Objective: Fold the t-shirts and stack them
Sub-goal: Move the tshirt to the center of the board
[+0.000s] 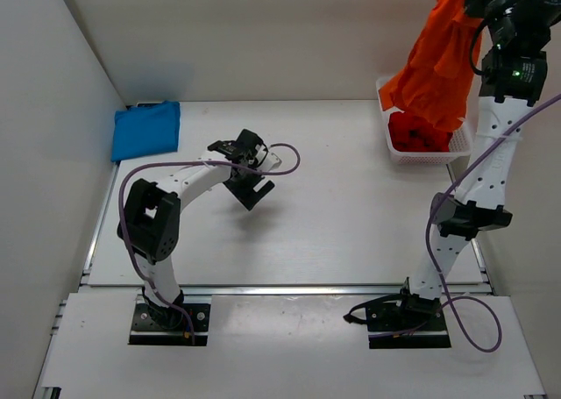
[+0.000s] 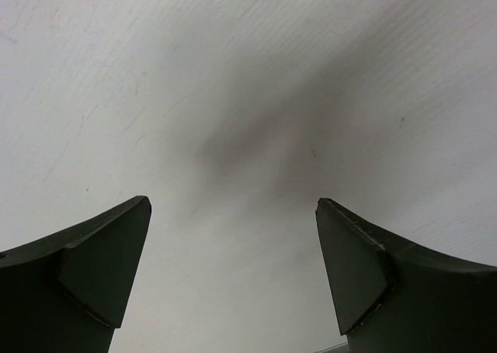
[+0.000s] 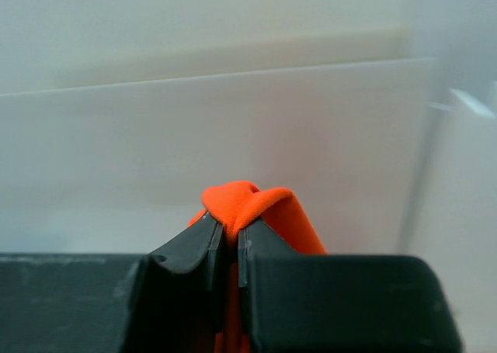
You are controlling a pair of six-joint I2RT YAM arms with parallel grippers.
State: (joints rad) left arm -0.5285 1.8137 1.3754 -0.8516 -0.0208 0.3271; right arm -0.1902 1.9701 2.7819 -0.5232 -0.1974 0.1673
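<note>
We hold orange cloth t-shirt [image 1: 434,74] above white lattice basket [image 1: 425,160], table's far right corner. Right gripper [image 3: 230,233] pinches it; left gripper [image 2: 233,205] wide. Next, we reckon: spread flat.

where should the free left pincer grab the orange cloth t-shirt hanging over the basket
Likely the lower hem of the orange cloth t-shirt, approached from the robot's left. It hangs bunched from the shut right pincer, its bottom edge loose over the white plastic lattice basket.
</note>
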